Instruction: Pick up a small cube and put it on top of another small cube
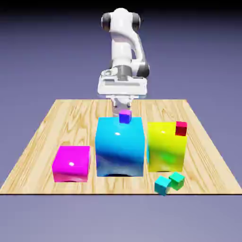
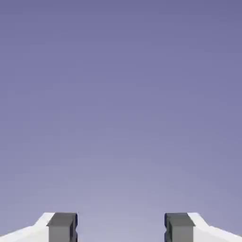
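Wooden counter (image 1: 56,118) — three big blocks in a row near its front edge. Magenta block (image 1: 71,163) on the exterior view's left, lowest of the three. Cyan-blue block (image 1: 120,147) in the middle, tallest. Yellow block (image 1: 165,147) on the exterior view's right, just beside the cyan-blue one.

Tiny purple cube (image 1: 125,116) sits on top of the cyan-blue block, toward its back edge. Tiny red cube (image 1: 181,128) rests on the yellow block's top, at the corner toward the exterior view's right.

Tiny teal cube (image 1: 162,184) lies on the counter at the front edge, in front of the yellow block. A tiny green cube (image 1: 177,180) is touching it or just beside it, on the side toward the exterior view's right — both low, well apart from the red cube above.

White arm (image 1: 124,47) stands at the far edge. Its tool (image 1: 122,105) hangs behind the cyan-blue block, just above and behind the purple cube, in full view above the block.

Hand view: only plain blue-violet backdrop, with the two grey fingertips (image 2: 62,227) at the bottom edge — set wide apart, nothing between them. Tool (image 2: 120,227) holds nothing.
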Robot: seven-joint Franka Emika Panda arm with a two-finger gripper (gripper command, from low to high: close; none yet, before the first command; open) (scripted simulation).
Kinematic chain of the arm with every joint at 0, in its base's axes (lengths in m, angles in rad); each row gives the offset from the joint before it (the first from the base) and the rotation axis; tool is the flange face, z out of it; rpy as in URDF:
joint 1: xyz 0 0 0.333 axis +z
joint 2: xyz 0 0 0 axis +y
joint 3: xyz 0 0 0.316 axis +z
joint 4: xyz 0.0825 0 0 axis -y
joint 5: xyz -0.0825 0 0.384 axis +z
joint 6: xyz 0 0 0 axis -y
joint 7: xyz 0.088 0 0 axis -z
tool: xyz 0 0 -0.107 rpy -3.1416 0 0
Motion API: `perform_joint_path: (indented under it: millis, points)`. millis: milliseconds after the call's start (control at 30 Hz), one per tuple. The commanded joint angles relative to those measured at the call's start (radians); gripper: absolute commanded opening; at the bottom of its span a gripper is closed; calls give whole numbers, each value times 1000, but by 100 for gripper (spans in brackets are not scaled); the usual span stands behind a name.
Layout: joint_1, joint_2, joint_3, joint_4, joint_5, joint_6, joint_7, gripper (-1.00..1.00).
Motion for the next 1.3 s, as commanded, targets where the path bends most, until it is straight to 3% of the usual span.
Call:
perform_joint_path:
  millis: [0, 1267]
  points:
    - [-9, 36, 14, 31, 2, -31, 19, 0]
    - [-332, 1413, 551, 1201, 97, -1220, 753, 0]
